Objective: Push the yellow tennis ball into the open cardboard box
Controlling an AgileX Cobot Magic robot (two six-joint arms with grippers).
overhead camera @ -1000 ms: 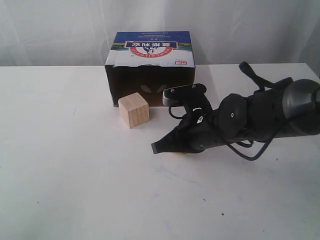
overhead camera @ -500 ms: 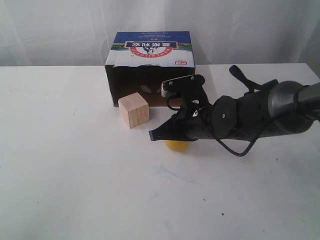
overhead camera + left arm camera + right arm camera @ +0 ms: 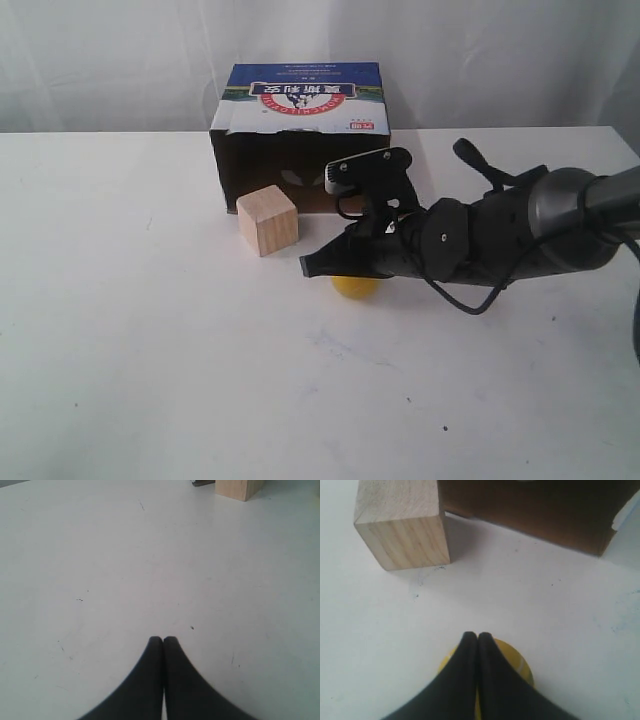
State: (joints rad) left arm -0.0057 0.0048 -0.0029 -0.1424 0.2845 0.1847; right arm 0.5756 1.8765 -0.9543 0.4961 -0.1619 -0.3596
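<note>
Right fingers [image 3: 320, 265] clenched, empty, over yellow tennis ball [image 3: 355, 287].
Ball newly exposed beneath fingers since a second ago; open cardboard box [image 3: 300, 90] ahead of fingertips, push unfinished.

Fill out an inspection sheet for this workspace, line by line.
Surface: white table, faint dark specks.
Job's things: yellow tennis ball on the table in front of the open cardboard box, not inside.
Clutter: wooden cube by the box opening, apart from the ball.
Grippers: right pincer shut, over the ball; left pincer shut, over the table.
Cables: black cable loops under the right arm.
Surroundings: white curtain behind.
</note>
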